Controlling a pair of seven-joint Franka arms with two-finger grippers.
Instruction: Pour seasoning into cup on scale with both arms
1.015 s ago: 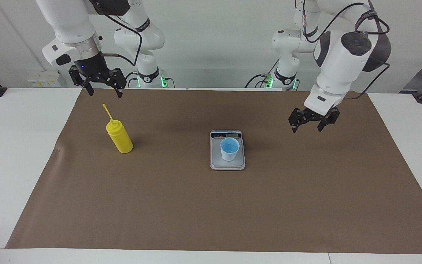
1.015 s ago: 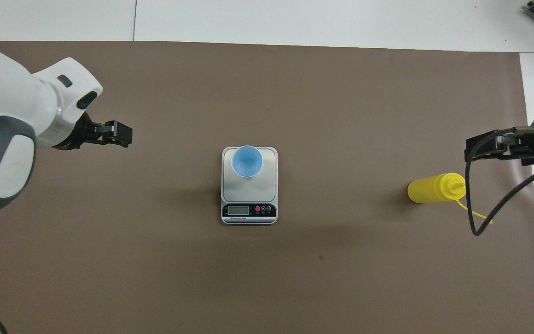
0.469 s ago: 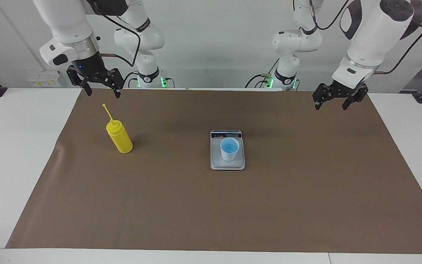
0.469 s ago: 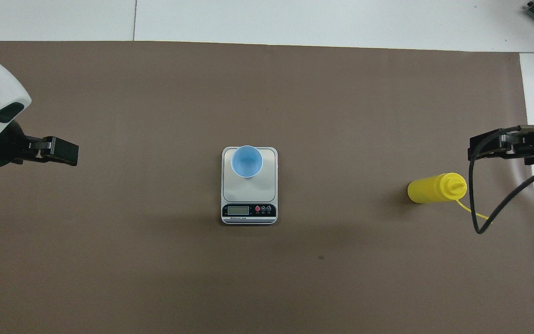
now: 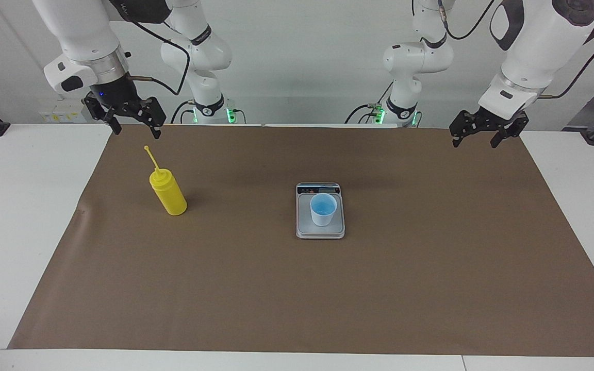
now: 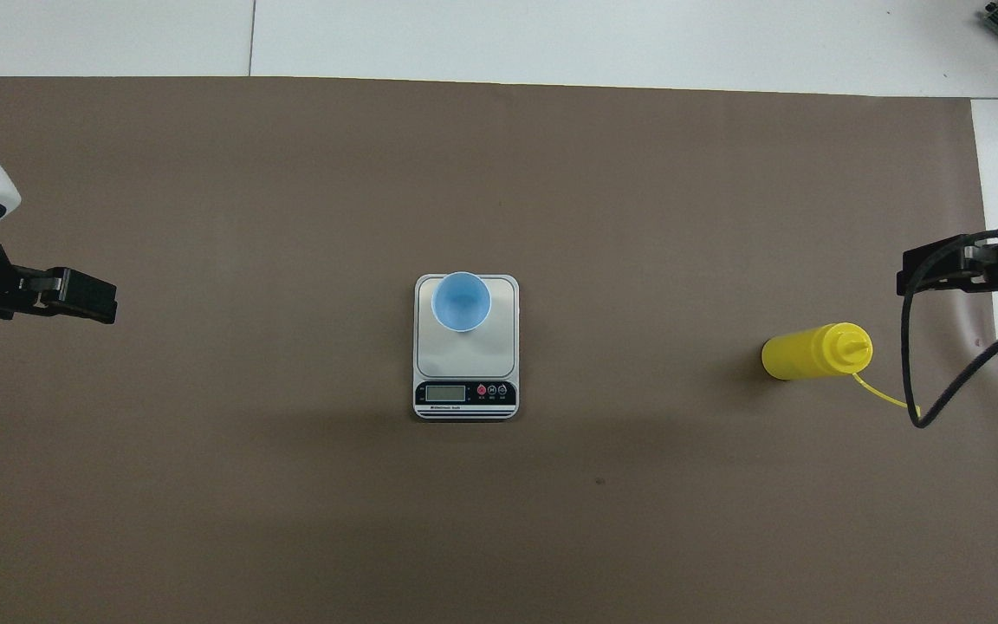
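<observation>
Left pincer [image 5: 473, 137]: apart, empty, raised over the tabletop's left side.
Right pincer [image 5: 131, 125]: apart, empty.
Risk: seasoning [image 5: 168, 192] tips if nudged; cup [image 5: 323, 209] slides off scale [image 5: 320, 231].

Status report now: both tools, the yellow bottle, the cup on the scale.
Left tool and right tool open, empty, raised. Yellow plastic squeeze bottle upright on brown mat, untouched. Pale blue cup on silver-grey scale. Nothing between them.

robotics lab: two white arms [image 5: 529, 46] bolted at white table [image 5: 23, 206], brown mat [image 5: 328, 293], bare wall.
</observation>
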